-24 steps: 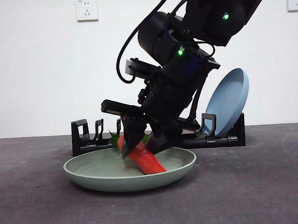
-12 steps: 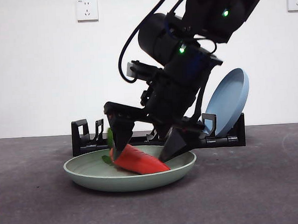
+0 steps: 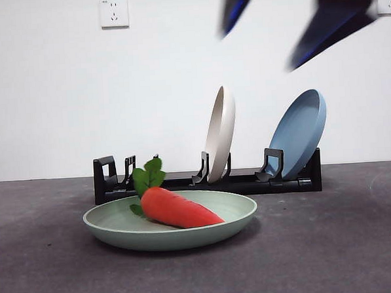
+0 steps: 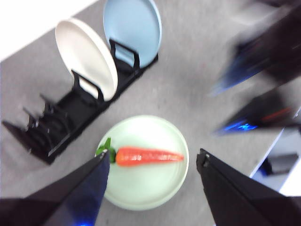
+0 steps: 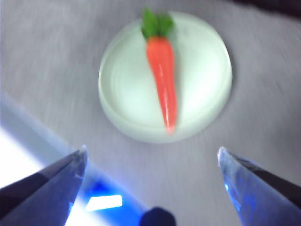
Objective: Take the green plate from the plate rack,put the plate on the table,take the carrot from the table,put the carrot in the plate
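Dark grey table (image 3: 345, 250), white wall behind. Left gripper (image 4: 153, 162) and right gripper (image 5: 150, 162) — both with jaws spread wide and empty — hang high above the green plate (image 3: 115, 231). On it lies the carrot (image 3: 179, 210), leaves toward the plate rack (image 3: 112, 180). Judged light, smooth and rigid; best gripped mid-body, across its width.

Both grippers are raised high above the table, empty, jaws spread wide. In the front view only the right one appears, as two blurred dark tips near the top edge, at about one o'clock. The left gripper (image 4: 153, 162) and the right gripper (image 5: 153, 157) each show two separated jaws, with nothing between them.
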Robot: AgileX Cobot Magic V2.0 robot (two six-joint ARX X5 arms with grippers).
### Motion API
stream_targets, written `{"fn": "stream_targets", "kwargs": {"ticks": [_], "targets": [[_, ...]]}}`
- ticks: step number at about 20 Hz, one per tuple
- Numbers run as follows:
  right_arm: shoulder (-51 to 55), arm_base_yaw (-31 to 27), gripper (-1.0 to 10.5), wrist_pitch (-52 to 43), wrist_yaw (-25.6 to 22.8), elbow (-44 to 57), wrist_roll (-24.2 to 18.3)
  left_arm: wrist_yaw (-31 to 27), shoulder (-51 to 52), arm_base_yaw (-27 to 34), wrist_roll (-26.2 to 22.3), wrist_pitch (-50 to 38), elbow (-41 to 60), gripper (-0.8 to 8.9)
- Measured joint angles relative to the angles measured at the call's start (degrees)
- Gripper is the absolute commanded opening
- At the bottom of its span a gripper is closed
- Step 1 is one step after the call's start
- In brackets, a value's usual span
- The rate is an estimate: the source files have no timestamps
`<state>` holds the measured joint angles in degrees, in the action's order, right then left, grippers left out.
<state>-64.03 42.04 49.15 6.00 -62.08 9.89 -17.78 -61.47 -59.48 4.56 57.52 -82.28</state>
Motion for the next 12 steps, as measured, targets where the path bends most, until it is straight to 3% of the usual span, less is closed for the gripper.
{"fn": "stream_targets", "kwargs": {"ticks": [5, 7, 10, 12], "targets": [[11.7, 0.0, 4.5, 13.5, 0.0, 0.0, -0.5, 0.4, 0.0, 0.0, 0.0, 5.7, 0.0, 2.84], [14.1, 0.0, 3.2, 15.7, 0.0, 0.0, -0.5, 0.7, 0.0, 0.0, 0.0, 7.1, 0.0, 1.69], [16.5, 0.0, 0.3, 18.1, 0.0, 0.0, -0.5, 2.7, 0.0, 0.0, 0.0, 8.2, 0.0, -0.20], [17.5, 0.0, -0.1, 19.2, 0.0, 0.0, -0.5, 3.4, 0.0, 0.0, 0.0, 8.2, 0.0, -0.08]]}}
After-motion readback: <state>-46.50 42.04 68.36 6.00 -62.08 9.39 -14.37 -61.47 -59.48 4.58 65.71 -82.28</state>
